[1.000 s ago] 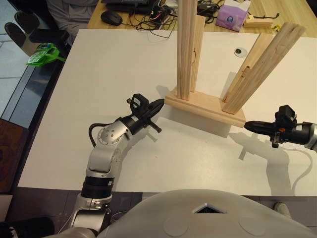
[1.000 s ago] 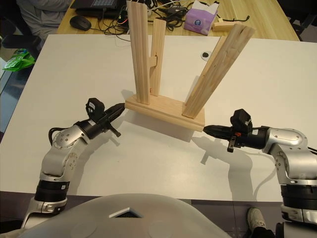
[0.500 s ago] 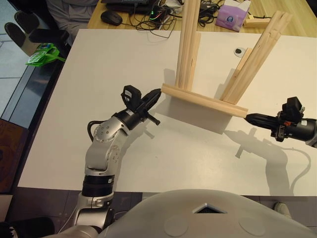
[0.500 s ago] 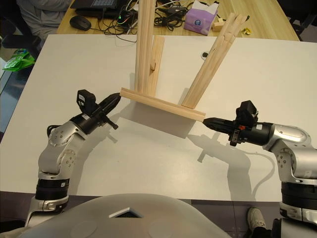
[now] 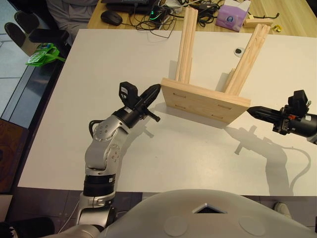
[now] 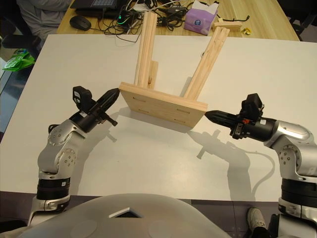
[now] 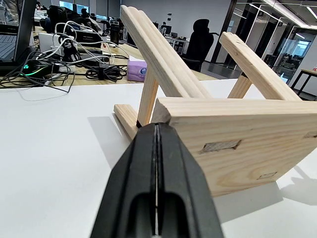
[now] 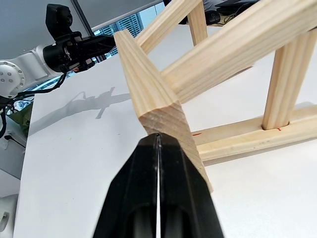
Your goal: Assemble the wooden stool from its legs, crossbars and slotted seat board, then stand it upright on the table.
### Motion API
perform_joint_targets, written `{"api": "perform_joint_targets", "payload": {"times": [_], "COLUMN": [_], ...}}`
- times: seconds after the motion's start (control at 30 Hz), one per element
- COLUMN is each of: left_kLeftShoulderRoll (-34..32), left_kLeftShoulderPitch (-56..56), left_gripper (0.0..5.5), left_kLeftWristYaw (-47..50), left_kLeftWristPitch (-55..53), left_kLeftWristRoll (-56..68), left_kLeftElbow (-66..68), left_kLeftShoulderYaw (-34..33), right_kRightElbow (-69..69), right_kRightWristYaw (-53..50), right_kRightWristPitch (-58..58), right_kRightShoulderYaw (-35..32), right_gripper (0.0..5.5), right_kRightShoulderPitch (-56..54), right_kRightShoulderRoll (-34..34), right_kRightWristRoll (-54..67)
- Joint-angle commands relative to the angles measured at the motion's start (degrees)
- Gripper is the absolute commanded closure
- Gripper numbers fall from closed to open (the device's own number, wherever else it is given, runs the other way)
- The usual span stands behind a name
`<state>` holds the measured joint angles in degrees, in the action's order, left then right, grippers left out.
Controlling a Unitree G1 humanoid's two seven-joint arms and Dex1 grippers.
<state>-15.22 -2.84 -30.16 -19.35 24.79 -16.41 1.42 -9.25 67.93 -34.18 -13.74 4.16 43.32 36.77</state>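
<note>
Only two pointed tips squeeze the stool (image 5: 246, 59), so it could pivot or slip free and drop onto the surface (image 5: 99, 69) if either arm eases its push. Both claws are fully closed and grip nothing. The left claw (image 5: 156, 90) presses one end of the tilted seat board (image 5: 204, 101), and the right claw (image 5: 250, 109) presses the opposite end. The legs point away from the robot.

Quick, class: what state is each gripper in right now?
Left gripper: closed, tip against one end of the seat board.
Right gripper: closed, tip against the other end.
</note>
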Motion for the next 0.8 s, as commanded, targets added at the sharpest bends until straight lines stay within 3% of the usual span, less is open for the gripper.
{"api": "perform_joint_targets", "payload": {"times": [0.03, 0.27, 0.53, 0.6, 0.7, 0.8], "left_kLeftShoulderRoll": [2.2, 0.8, 0.2, 0.4, -0.2, -1.3], "left_kLeftShoulderPitch": [1.4, -0.6, 1.0, 1.1, 2.9, 7.0], "left_gripper": [5.48, 5.48, 5.48, 5.48, 5.48, 5.48], "left_kLeftWristYaw": [-3.8, -4.1, 0.1, 0.0, -0.2, 0.0], "left_kLeftWristPitch": [-0.9, 2.8, 8.8, 10.3, 13.4, 16.5], "left_kLeftWristRoll": [2.1, 0.3, -3.2, -5.3, -11.7, -19.7], "left_kLeftElbow": [-2.5, 5.7, 18.3, 20.5, 24.8, 32.8], "left_kLeftShoulderYaw": [5.9, 2.5, -3.6, -2.4, 2.0, 7.3], "right_kRightElbow": [-2.3, 2.3, 8.7, 12.8, 21.0, 27.5], "right_kRightWristYaw": [1.0, 1.8, 4.9, 4.8, 3.0, -0.1], "right_kRightWristPitch": [1.0, 4.3, 7.2, 13.6, 31.4, 41.1], "right_kRightShoulderYaw": [2.7, 1.1, -4.6, -1.2, 9.9, 15.2], "right_gripper": [5.50, 5.50, 5.50, 5.50, 5.50, 5.50], "right_kRightShoulderPitch": [-2.2, -0.7, 1.4, 0.8, 0.3, -2.6], "right_kRightShoulderRoll": [-2.2, -0.7, 5.7, 6.9, 8.4, 6.8], "right_kRightWristRoll": [2.0, -0.3, -2.5, -8.7, -26.1, -34.2]}}
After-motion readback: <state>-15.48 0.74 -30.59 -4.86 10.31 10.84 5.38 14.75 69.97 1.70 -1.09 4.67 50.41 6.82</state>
